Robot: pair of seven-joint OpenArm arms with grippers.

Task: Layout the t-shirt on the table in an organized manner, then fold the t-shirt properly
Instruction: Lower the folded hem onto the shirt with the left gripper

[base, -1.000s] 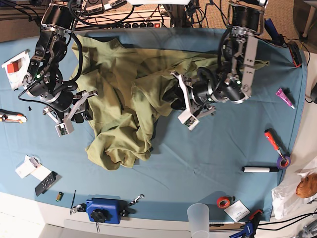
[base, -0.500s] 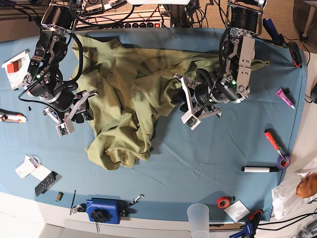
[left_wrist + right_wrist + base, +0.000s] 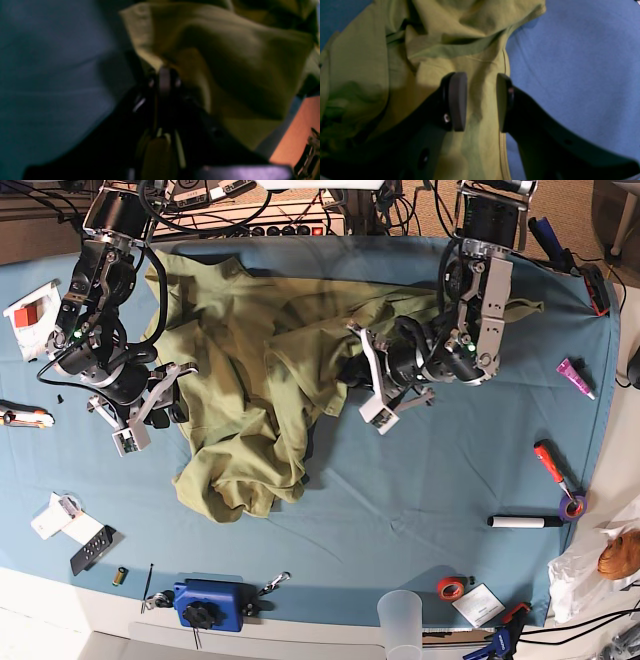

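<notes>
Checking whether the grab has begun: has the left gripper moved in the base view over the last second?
Yes. The left gripper has drifted up the picture, away from the white marker pen, now shut on the olive-green cotton t-shirt.

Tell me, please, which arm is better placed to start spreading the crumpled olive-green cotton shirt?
Probably the left: the left gripper is shut on a fold of the olive-green t-shirt. The right gripper hovers open above the hem, gripping nothing.

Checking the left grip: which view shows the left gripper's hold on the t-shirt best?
Left wrist: left gripper shut on a t-shirt edge, though blurry. Base shows that gripper plainly, but from farther away. Right wrist shows none of it.
</notes>
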